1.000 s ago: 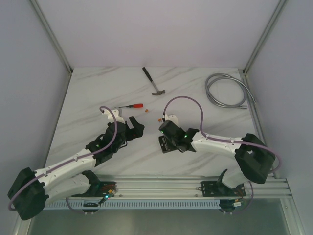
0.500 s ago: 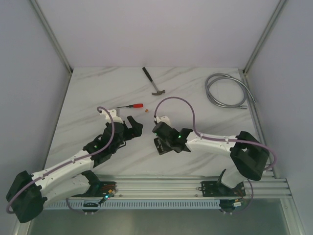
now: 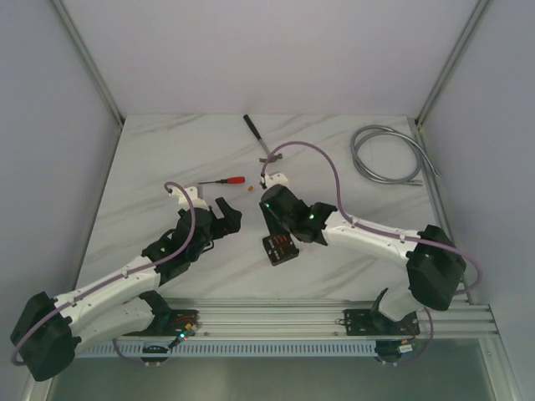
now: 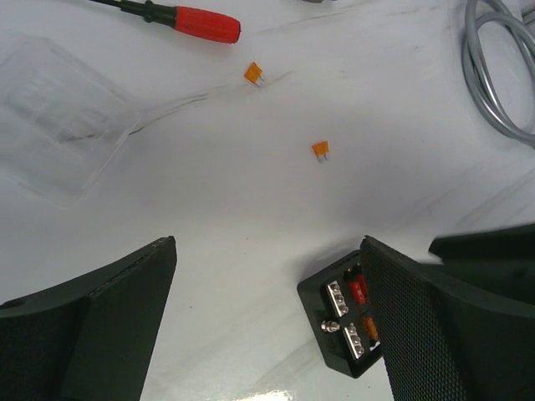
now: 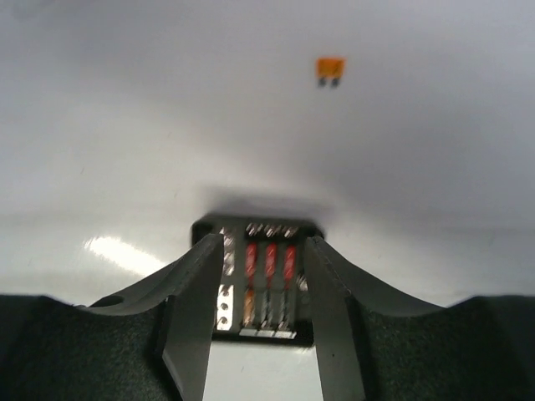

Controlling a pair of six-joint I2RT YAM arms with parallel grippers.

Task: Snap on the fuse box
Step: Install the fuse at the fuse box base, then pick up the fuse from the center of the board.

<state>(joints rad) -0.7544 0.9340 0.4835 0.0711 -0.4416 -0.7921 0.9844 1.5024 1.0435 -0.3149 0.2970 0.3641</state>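
Near the middle of the table, between the two arms, lies the fuse box (image 3: 278,248), open face up and flat on the marble. It sits right of the left gripper (image 3: 227,213) and just on the near side of the right gripper (image 3: 274,230). The right wrist view shows red fuses seated in its slots and bright metal terminals along one side. The right gripper's jaws are partly apart above the box and clasp nothing. The left gripper's jaws are spread wide and empty, with the box beside the right finger in the left wrist view. A clear plastic piece (image 4: 58,150), possibly the cover, lies farther left, and two loose orange fuses (image 4: 256,74) lie apart from the box.

Handling, as judged: the box looks light and rigid, a moulded shell with smooth walls, likely to skid on the polished top when pressed. Hold it by two opposite outer walls, clear of fuses and terminals. Press evenly; a tilted push could unseat fuses.
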